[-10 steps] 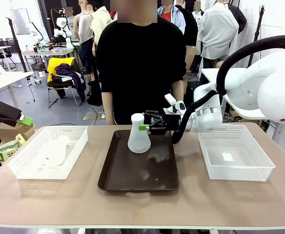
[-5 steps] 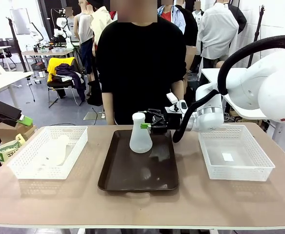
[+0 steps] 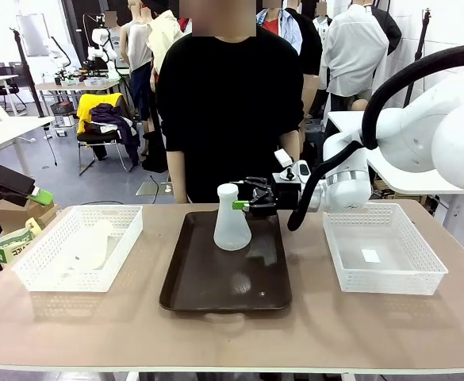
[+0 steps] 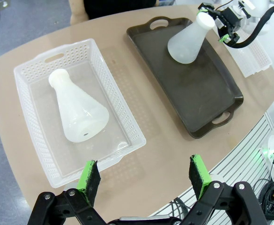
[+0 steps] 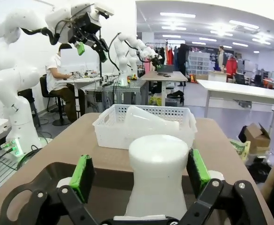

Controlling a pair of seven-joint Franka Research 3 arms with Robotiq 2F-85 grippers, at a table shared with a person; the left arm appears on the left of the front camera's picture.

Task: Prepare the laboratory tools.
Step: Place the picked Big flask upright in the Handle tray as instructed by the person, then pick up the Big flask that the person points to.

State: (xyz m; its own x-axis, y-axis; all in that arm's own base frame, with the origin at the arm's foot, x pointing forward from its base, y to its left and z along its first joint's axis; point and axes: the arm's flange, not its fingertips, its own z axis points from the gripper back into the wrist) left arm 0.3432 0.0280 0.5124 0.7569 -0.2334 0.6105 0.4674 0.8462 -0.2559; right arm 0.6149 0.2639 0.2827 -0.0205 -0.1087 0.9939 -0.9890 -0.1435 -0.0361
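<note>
Left white basket (image 3: pixel 27 274) at left end of surface (image 3: pixel 232 337): lying flask (image 4: pixel 78 110) inside, on its side, neck toward far edge. Left end effector (image 4: pixel 144 176) above basket's near edge, fingers apart, holding nothing. Centre: dark brown tray (image 3: pixel 216 295); upright flask (image 3: pixel 232 228) stands on its far part. Right end effector (image 3: pixel 242 205) level with this flask's neck, pads apart on either side, not clamped. Right white basket (image 3: pixel 423 279) near tray, not touching.

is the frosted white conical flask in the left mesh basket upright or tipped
Tipped: the frosted white conical flask lies on its side on the white mesh basket's floor.
</note>
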